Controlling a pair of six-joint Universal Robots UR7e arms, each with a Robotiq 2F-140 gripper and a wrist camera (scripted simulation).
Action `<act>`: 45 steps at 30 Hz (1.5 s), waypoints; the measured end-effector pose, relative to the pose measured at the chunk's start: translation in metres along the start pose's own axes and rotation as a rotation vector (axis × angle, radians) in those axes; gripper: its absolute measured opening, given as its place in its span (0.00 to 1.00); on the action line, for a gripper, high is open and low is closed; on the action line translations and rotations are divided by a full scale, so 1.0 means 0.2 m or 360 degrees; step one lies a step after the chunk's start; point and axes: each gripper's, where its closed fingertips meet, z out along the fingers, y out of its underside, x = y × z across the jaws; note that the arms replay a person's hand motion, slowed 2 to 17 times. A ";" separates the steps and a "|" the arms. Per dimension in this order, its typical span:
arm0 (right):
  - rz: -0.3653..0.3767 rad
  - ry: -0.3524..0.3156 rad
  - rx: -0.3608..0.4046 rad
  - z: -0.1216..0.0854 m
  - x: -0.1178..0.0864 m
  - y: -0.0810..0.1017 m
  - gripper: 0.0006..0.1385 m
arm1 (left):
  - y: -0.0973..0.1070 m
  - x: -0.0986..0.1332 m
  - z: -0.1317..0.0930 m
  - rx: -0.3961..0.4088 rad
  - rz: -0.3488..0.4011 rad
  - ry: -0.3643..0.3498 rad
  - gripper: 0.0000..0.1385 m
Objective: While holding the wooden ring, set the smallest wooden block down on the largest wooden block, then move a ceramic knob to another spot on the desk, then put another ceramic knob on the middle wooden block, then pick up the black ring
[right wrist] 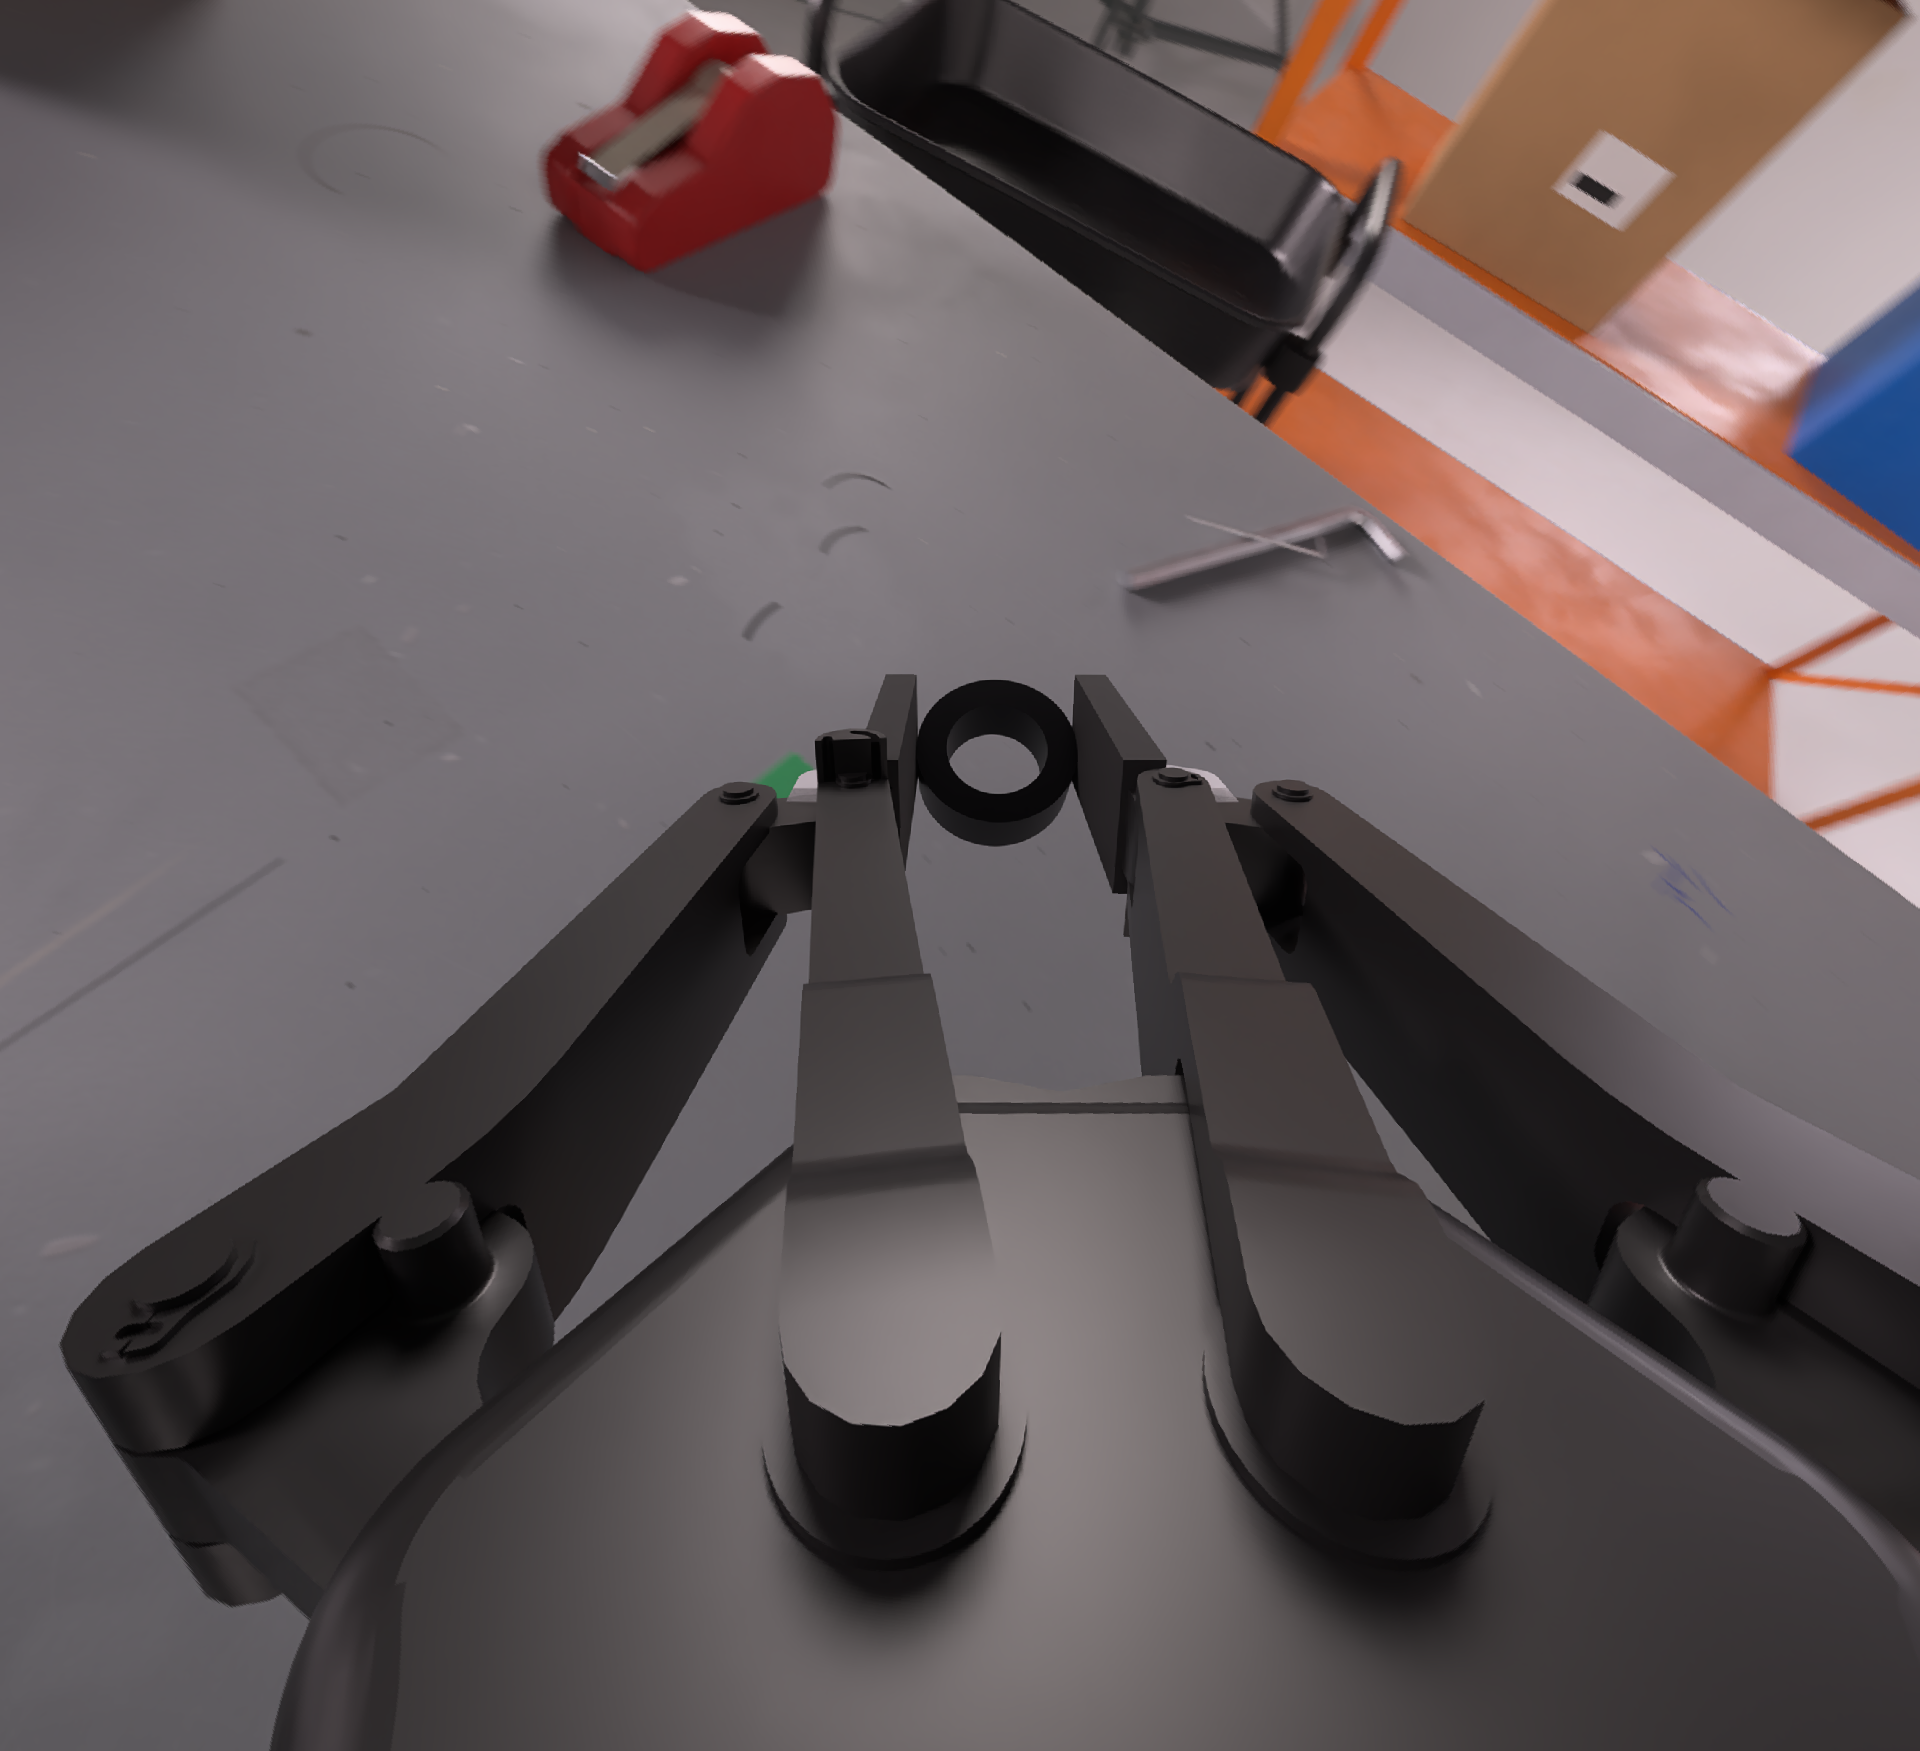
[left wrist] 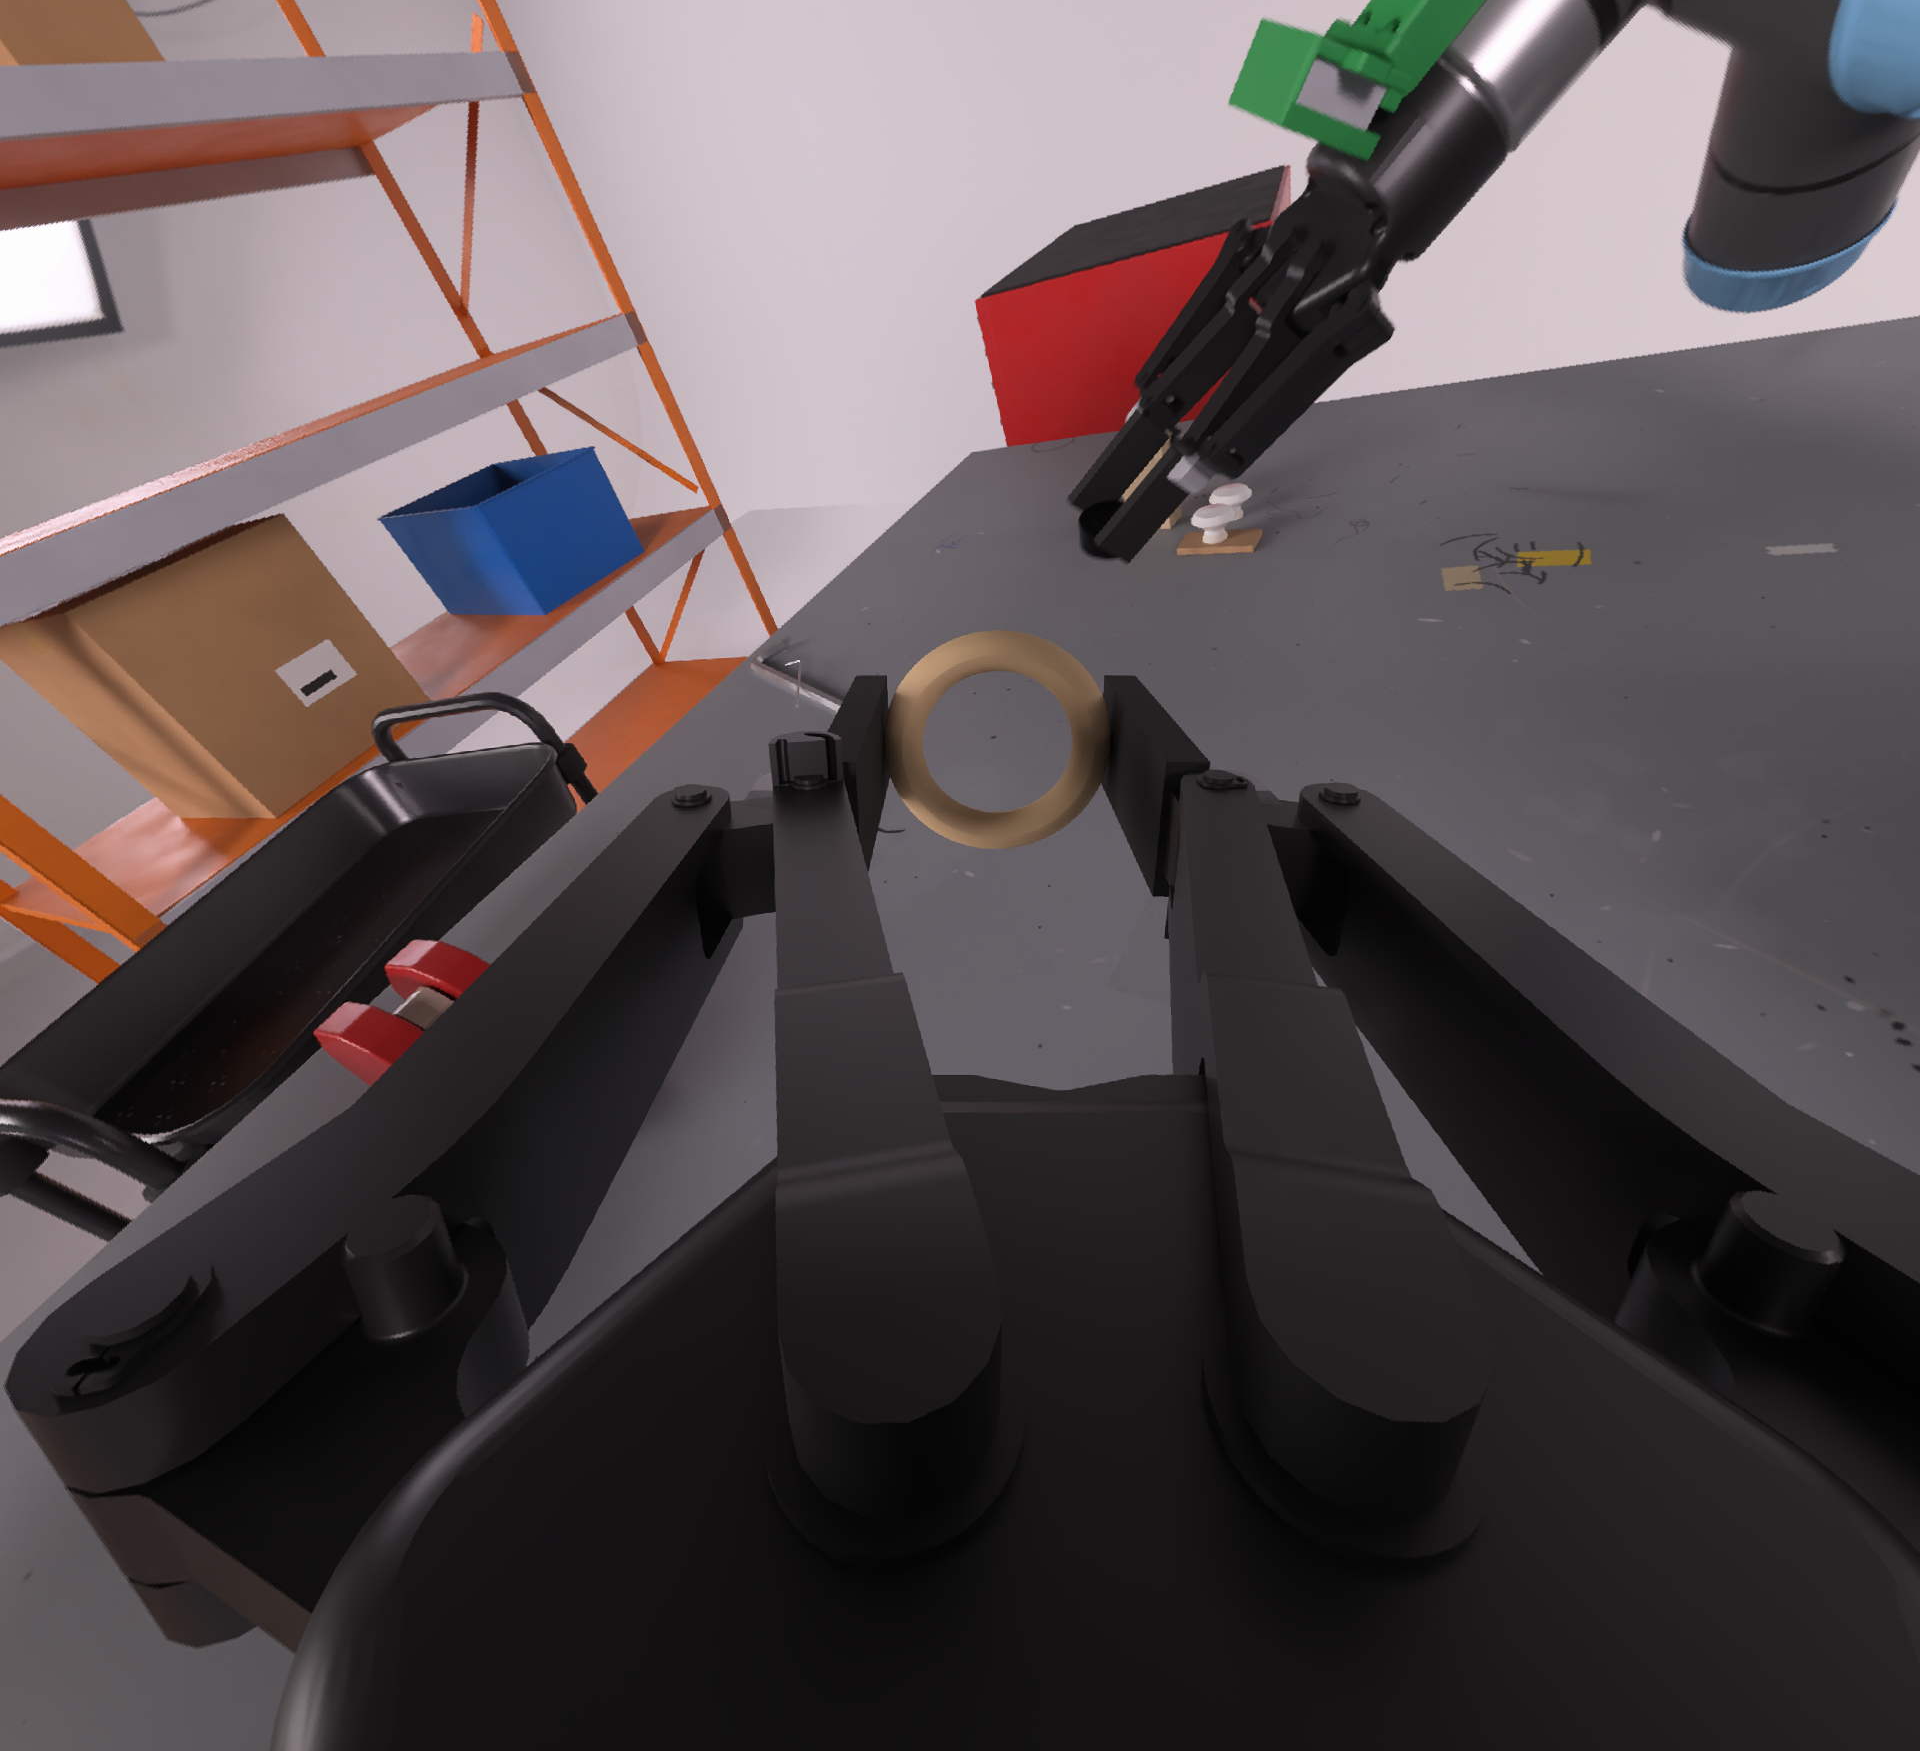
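Observation:
My left gripper (left wrist: 995,738) is shut on the tan wooden ring (left wrist: 995,738) and holds it above the grey desk (left wrist: 1558,766). My right gripper (right wrist: 995,745) is shut on the small black ring (right wrist: 995,761), with both pads against its sides, low over the desk. In the left wrist view the right gripper (left wrist: 1127,522) is at the far side of the desk with the black ring (left wrist: 1093,527) at its tips. Just right of it, one white ceramic knob (left wrist: 1212,522) stands on a thin wooden block (left wrist: 1236,544). A second knob (left wrist: 1233,494) is behind it. Other blocks are mostly hidden behind the fingers.
A red tape dispenser (right wrist: 691,153), a black handled tray (right wrist: 1081,174) and a metal hex key (right wrist: 1262,548) lie near the desk edge. A red box with a black top (left wrist: 1101,330) stands beyond the desk. Orange shelving (left wrist: 582,330) holds a blue bin (left wrist: 514,532) and cardboard boxes.

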 end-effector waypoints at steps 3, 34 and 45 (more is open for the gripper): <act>0.0066 0.0136 -0.0054 -0.12 0.14 0.11 0.29 | 0.00 0.01 0.01 -0.0010 0.0006 0.0010 0.40; 0.0911 0.0601 -0.0312 -0.70 0.82 1.09 0.29 | 0.05 0.11 0.17 -0.0144 0.0050 0.0092 0.40; 0.1048 0.0538 -0.0415 -0.62 0.85 1.26 0.29 | 0.08 0.12 0.19 -0.0179 0.0065 0.0092 0.40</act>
